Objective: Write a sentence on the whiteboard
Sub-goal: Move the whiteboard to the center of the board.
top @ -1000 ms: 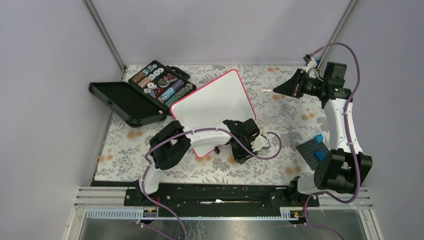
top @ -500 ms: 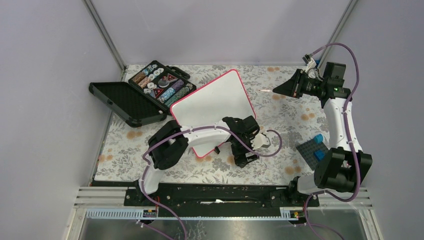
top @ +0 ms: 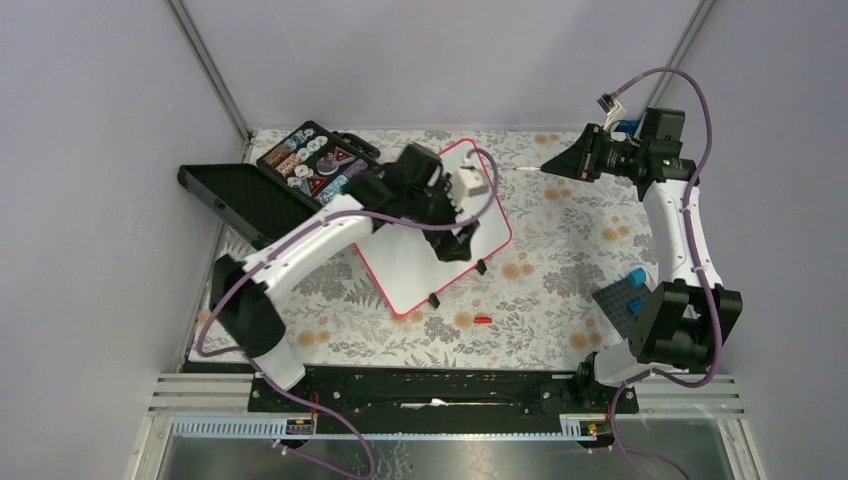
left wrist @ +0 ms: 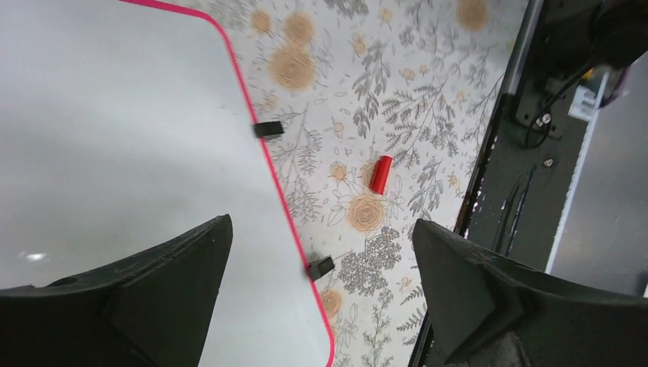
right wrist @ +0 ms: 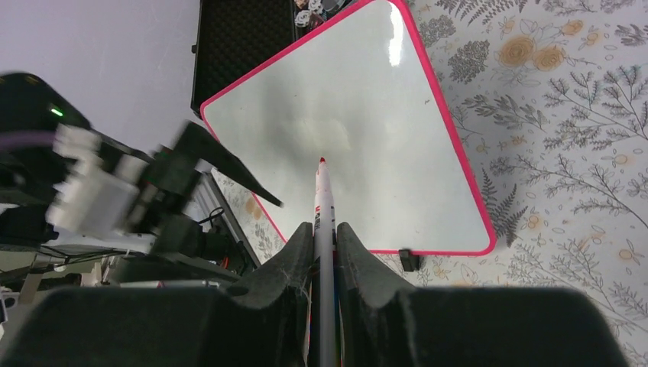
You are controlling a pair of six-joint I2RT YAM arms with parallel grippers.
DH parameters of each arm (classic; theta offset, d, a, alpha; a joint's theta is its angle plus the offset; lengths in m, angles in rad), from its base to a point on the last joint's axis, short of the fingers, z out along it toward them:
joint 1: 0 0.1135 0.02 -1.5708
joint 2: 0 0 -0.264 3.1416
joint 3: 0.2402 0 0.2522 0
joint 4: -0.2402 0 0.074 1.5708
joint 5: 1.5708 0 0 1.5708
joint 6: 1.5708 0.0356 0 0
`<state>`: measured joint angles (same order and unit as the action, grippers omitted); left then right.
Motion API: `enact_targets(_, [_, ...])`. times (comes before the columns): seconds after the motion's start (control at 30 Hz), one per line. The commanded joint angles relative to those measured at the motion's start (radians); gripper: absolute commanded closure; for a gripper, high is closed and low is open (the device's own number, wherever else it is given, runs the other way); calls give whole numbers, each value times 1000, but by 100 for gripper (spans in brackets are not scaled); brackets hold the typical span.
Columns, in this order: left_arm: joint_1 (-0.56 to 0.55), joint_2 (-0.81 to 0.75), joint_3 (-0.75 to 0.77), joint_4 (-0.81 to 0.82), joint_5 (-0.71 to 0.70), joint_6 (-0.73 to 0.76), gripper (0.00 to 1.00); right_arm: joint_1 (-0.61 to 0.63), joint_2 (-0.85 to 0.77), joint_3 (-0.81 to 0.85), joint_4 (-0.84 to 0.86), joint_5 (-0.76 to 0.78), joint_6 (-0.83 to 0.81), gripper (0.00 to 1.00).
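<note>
Red cap (top: 483,320) lay nearest on the floral table (top: 560,270), just right of the whiteboard (top: 410,265), which sat flat mid-table. Left gripper (left wrist: 321,224) hovered over it, jaws wide apart, empty. Far right, right gripper (right wrist: 323,231) pinched a marker (right wrist: 321,183), tip bare. Far left, open black case (top: 300,185).

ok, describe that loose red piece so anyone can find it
Find the whiteboard mid-table. Just beyond its near edge with the two black clip feet, a small red cylinder lies on the floral cloth. It is the only loose red thing there.
</note>
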<state>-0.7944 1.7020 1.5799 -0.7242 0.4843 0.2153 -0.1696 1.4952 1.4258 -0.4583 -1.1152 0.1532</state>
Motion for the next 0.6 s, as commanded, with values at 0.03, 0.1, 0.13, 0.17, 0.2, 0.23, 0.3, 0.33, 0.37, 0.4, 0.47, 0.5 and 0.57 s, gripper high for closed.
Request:
enact_targets(0.03, [186,-179,-14,-7,90,-62,1,79,36,89,8,35,-34,100])
enact_targets(0.1, [287,-252,-61,23,116,-100,1,127,45,111,7,57,-47,100])
enact_targets(0.13, [327,-288,-78,34,120,-117,1,150,49,125,-4,71,-61,100])
enact_targets(0.17, [370,-335,-98,45,119,-137,1,178,57,144,-19,89,-78,100])
enact_targets(0.2, [416,-372,-116,58,116,-156,1,215,65,163,-30,104,-95,100])
enact_targets(0.23, [462,-411,-140,72,119,-175,1,243,71,177,-34,118,-107,100])
enact_targets(0.3, [567,-477,-195,102,136,-211,1,300,85,197,-33,143,-121,100])
enact_targets(0.33, [621,-504,-215,108,148,-237,1,327,93,211,-35,155,-128,100])
enact_targets(0.37, [669,-528,-237,114,150,-258,1,357,100,220,-35,165,-134,100])
enact_targets(0.4, [710,-548,-255,116,152,-271,1,382,106,230,-35,174,-142,100])
enact_targets(0.47, [775,-572,-286,108,154,-278,1,437,120,249,-34,193,-147,100])
enact_targets(0.5, [791,-576,-299,97,160,-272,1,462,129,258,-35,199,-171,100])
enact_targets(0.57, [832,-569,-313,66,166,-246,1,514,146,284,-49,218,-208,100])
